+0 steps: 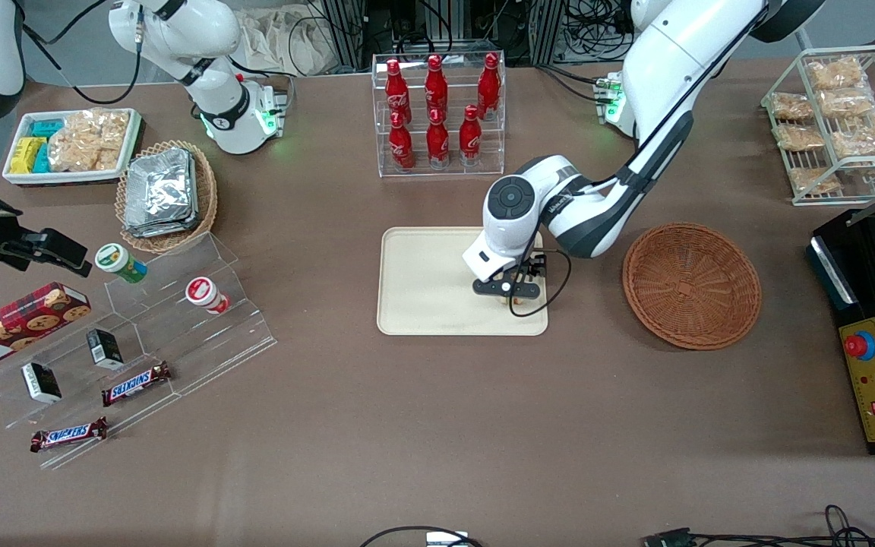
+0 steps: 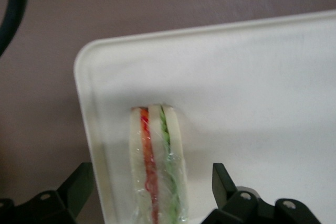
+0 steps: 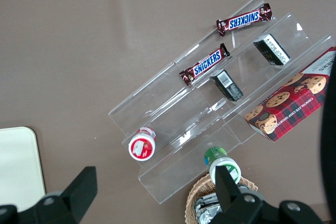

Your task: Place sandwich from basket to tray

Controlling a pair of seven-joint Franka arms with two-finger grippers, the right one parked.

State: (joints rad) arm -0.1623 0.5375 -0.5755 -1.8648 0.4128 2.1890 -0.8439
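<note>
Cream tray [image 2: 252, 87] bears sandwich [image 2: 157, 166] (upright); tool [image 2: 152, 192] spread wide, straddling it.

The sandwich [image 2: 157, 166] shows pale bread with a red stripe and a green stripe along its edge, under clear wrap. It lies on the cream-beige tray [image 1: 422, 304]. The black hand [image 1: 511, 292] hangs over the tray with its fingers [image 2: 226, 182] spread wide of the sandwich. The basket [image 1: 692, 285] is reddish-brown woven wicker. The table [image 1: 407, 425] is dull brown. 6 red bottles [image 1: 437, 110] stand in a clear rack.
</note>
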